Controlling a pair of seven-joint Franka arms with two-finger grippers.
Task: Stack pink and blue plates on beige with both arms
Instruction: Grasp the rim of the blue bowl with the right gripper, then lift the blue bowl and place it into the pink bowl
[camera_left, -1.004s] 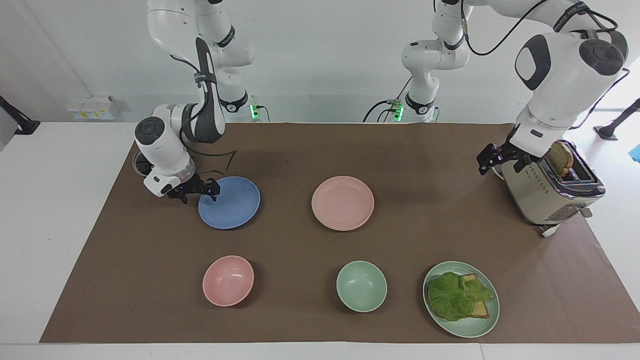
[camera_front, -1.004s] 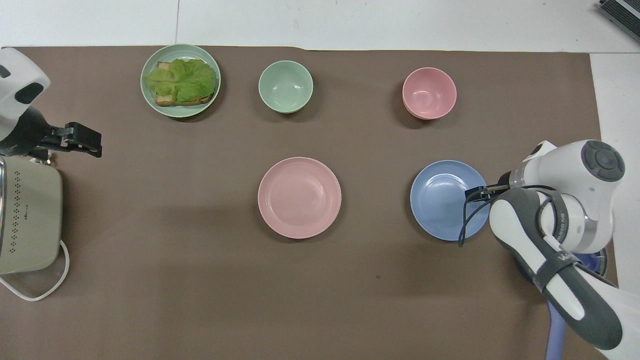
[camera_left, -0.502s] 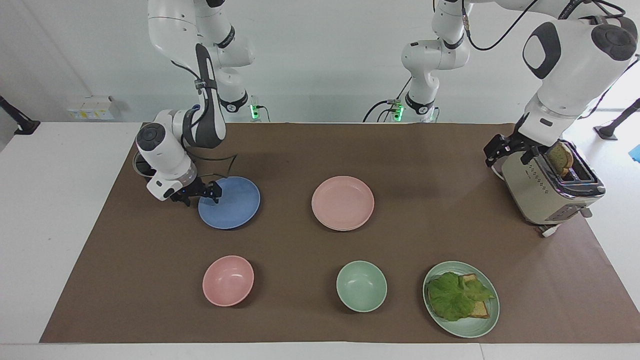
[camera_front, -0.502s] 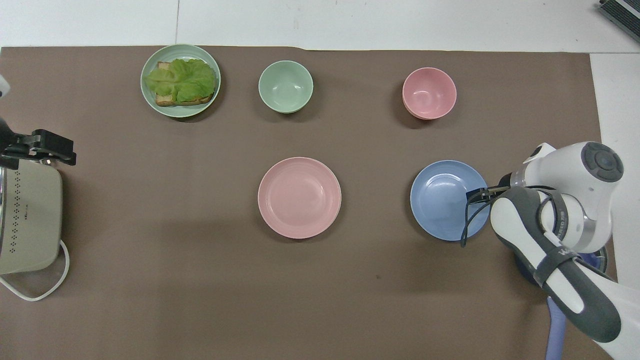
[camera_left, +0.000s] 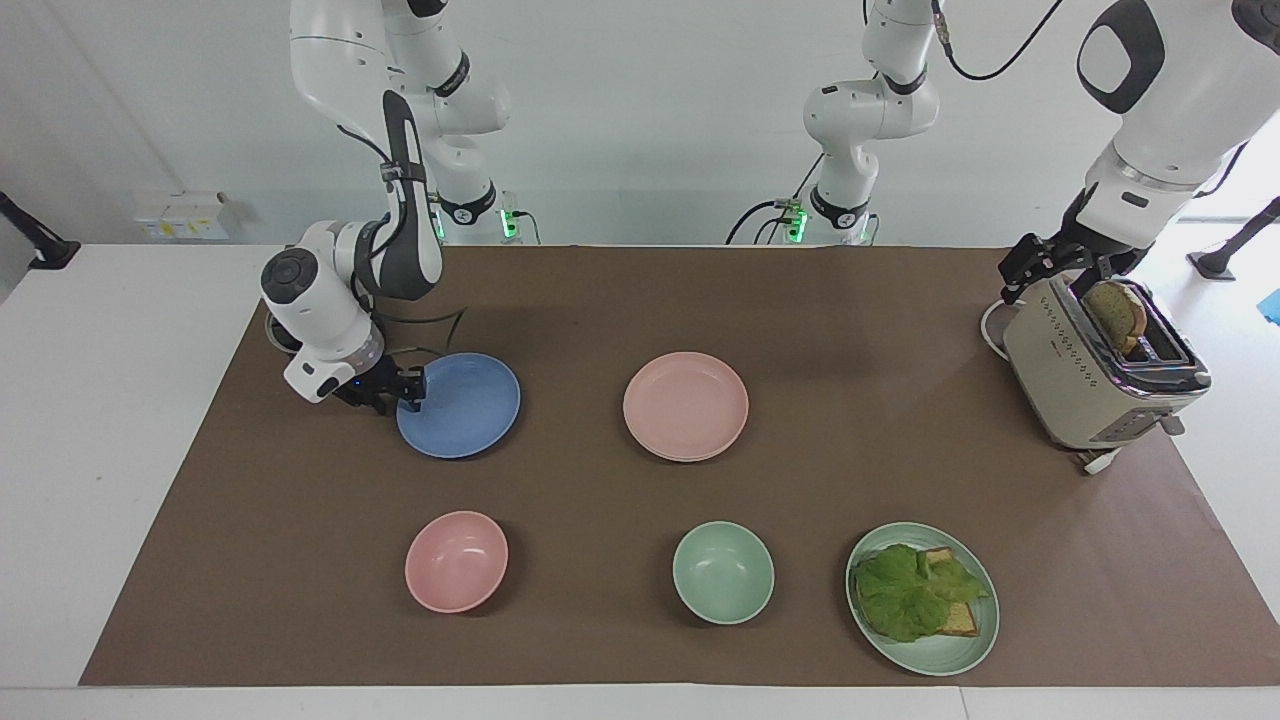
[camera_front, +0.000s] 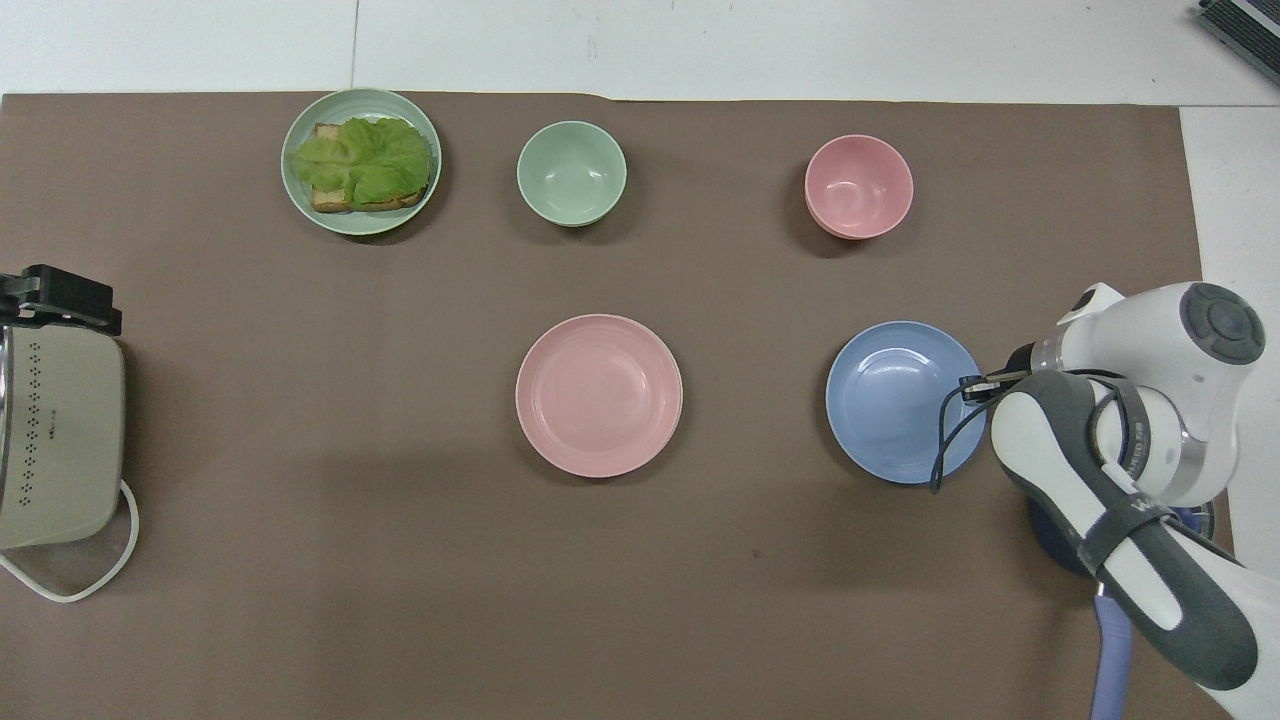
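Observation:
The blue plate (camera_left: 465, 405) (camera_front: 900, 400) lies flat on the brown mat toward the right arm's end. My right gripper (camera_left: 402, 386) (camera_front: 978, 385) is down at its rim on that end, fingertips shut on the edge. At the middle of the mat sits the pink plate (camera_left: 686, 405) (camera_front: 598, 395). The beige plate does not show on its own. My left gripper (camera_left: 1040, 265) (camera_front: 62, 298) hangs open over the toaster, holding nothing.
A beige toaster (camera_left: 1095, 385) (camera_front: 55, 440) with bread in its slot stands at the left arm's end. Farther from the robots are a pink bowl (camera_left: 456, 561), a green bowl (camera_left: 722, 573) and a green plate (camera_left: 960, 650) with lettuce on bread. A dark round thing (camera_front: 1190, 520) lies under the right arm.
The right gripper closed on the blue plate's rim and the plate slid slightly toward the right arm's end. The left gripper rose and drew back over the toaster.

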